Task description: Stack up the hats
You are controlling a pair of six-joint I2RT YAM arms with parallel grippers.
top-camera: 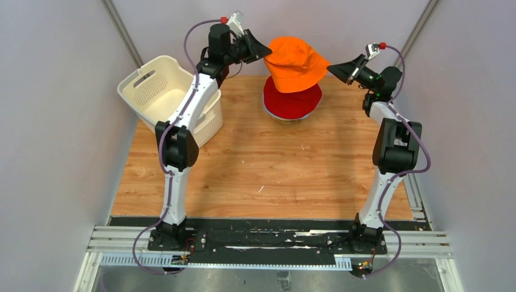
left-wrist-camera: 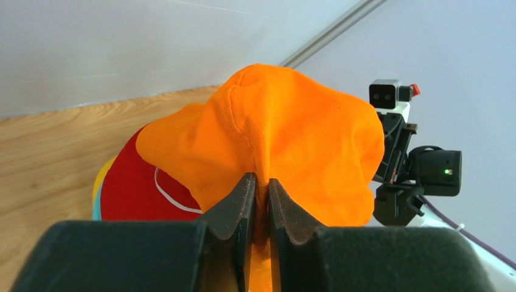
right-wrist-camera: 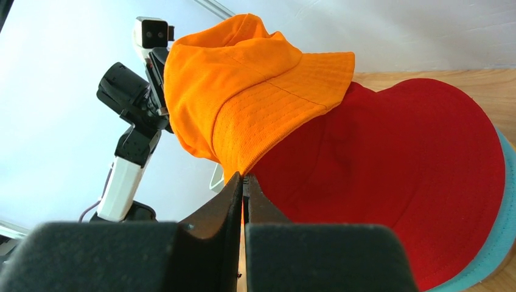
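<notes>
The orange hat (top-camera: 295,62) hangs stretched between both grippers above the hat pile at the far middle of the table. My left gripper (top-camera: 266,53) is shut on its left brim, seen in the left wrist view (left-wrist-camera: 258,182). My right gripper (top-camera: 331,69) is shut on its right brim, seen in the right wrist view (right-wrist-camera: 244,178). Below it the red hat (top-camera: 292,102) tops the pile. A yellow edge (left-wrist-camera: 102,176) and a teal edge (right-wrist-camera: 496,243) show under the red hat. The lavender hat is hidden.
A white perforated basket (top-camera: 159,91) stands at the far left of the wooden table (top-camera: 261,176), beside the left arm. Grey walls close in on both sides and behind. The arm bases sit on a black rail (top-camera: 261,240) at the near edge.
</notes>
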